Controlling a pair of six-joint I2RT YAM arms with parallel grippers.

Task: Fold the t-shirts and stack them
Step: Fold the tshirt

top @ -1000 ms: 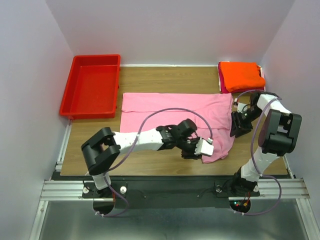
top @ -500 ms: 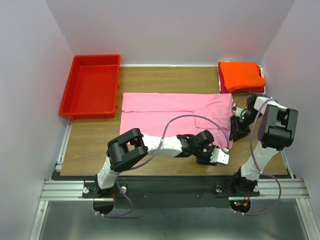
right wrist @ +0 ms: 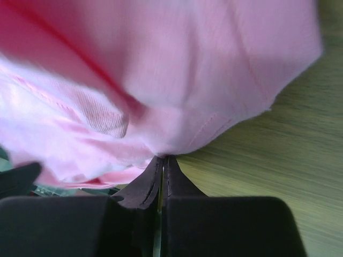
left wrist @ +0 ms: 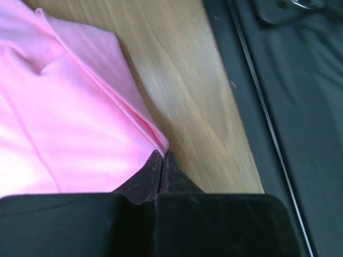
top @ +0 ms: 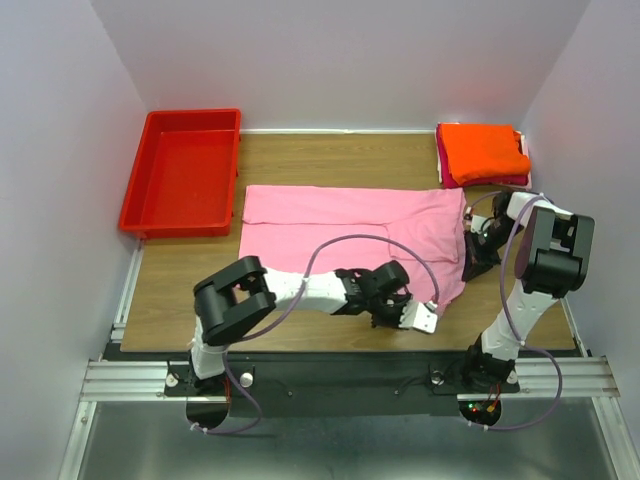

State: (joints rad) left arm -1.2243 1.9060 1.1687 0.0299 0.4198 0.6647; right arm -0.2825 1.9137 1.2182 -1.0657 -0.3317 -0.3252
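Top external view, left to right. Red tray (top: pixel 183 170) sits at the far left of the table (top: pixel 180 300), well apart from both pincers and unmoved over the last second. Light pink t-shirt (top: pixel 350 225) lies spread flat across the middle of the table, its right end looking much the same as a second ago.

Left gripper (top: pixel 408 312) — reached across to the near right corner of the pink shirt. Half a second ago it sat a little further right near the table edge with its jaws apart; now it has pulled slightly back left and the jaws are pressed together. Left wrist view confirms: the two dark fingers (left wrist: pixel 144 184) meet with the pink hem corner pinched at their tips, cloth running up and left from the pincer, bare wood to its right.

Right gripper (top: pixel 478 240) — at the shirt's right edge, nearer than the cloth's far right corner. Its arm has folded closer in compared with a second ago, and the jaws that stood apart then are now closed. Right wrist view: fingers (right wrist: pixel 142 187) together, bunched pink cloth caught at the tips and billowing above and left of the pincer, wood to the right.

Folded bright orange t-shirt (top: pixel 483 150) lies on the darker pink-red t-shirt (top: pixel 443 160), stacked at the far right corner, beyond the right gripper and not touching it; position unchanged.
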